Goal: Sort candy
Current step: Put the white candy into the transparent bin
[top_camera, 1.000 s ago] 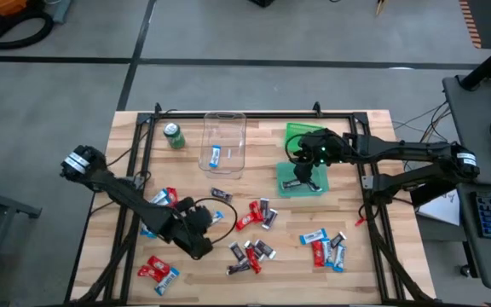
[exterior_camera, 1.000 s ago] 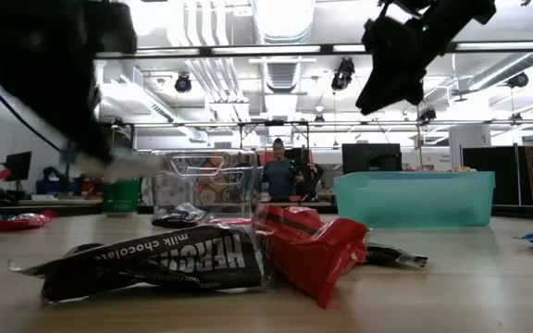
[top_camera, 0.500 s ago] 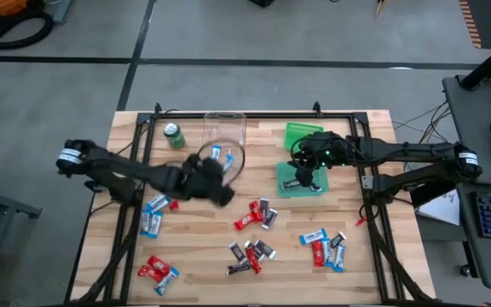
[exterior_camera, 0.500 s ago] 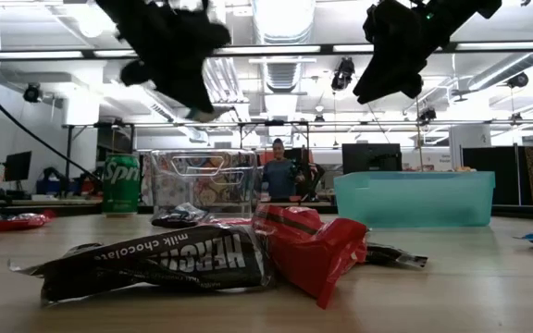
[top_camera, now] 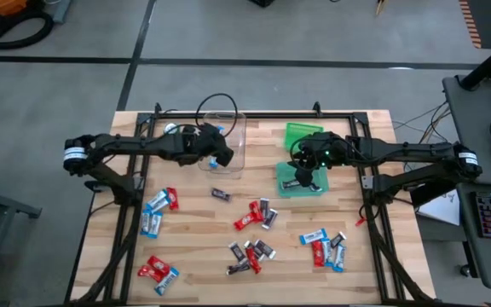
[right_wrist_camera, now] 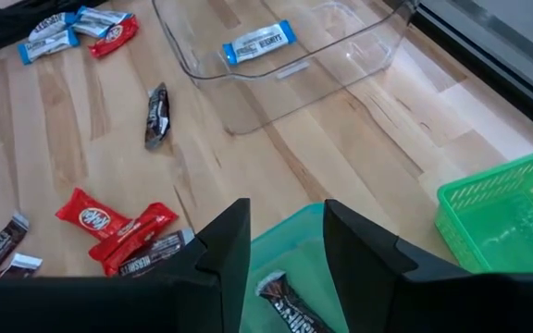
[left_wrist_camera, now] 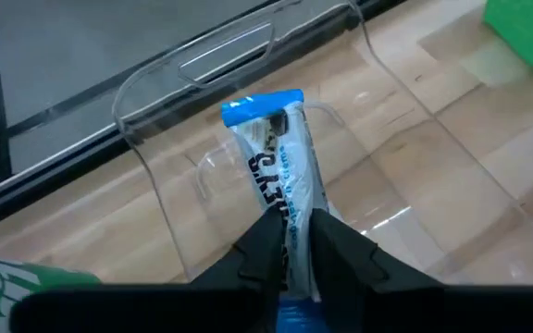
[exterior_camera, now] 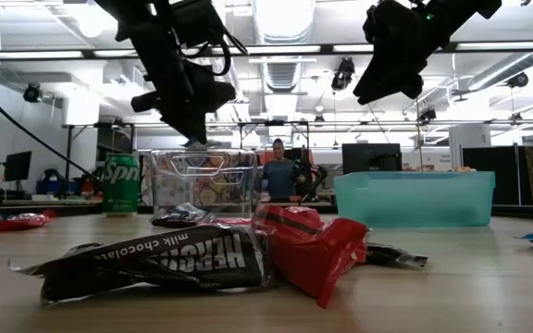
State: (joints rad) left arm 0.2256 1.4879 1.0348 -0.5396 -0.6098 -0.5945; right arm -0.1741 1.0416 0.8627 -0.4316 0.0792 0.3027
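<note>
My left gripper (left_wrist_camera: 291, 227) hangs over the clear plastic bin (top_camera: 235, 128) at the far middle of the table, shut on a blue-and-white candy bar (left_wrist_camera: 280, 157). Another blue-and-white bar (right_wrist_camera: 260, 42) lies flat on the bin's floor. My right gripper (right_wrist_camera: 285, 250) hovers open over the teal bin (top_camera: 286, 188), in which a black-and-silver bar (right_wrist_camera: 288, 310) lies. Loose candy in blue-and-white, red and black wrappers lies in clusters on the wood (top_camera: 258, 213), (top_camera: 324, 246), (top_camera: 158, 207), (top_camera: 158, 270). My left gripper pinches the blue-and-white bar at its near end (left_wrist_camera: 292, 205) between the two fingers. The fingers slant down from the table's left side and lie along the bar. The bar sticks out beyond the fingertips, clear of the bin's floor, with its blue far end (left_wrist_camera: 259, 106) foremost.
A green soda can (exterior_camera: 121, 185) stands left of the clear bin. A green mesh basket (top_camera: 307, 135) sits behind the teal bin. One black bar (top_camera: 221, 194) lies alone in front of the clear bin. A dark metal frame (top_camera: 135, 213) runs along the table's sides.
My left gripper has risen from the near left of the table and swung toward the far edge with the blue-and-white bar, turning as it went. It now hangs over the clear bin. The soda can has come fully into sight in the low view.
</note>
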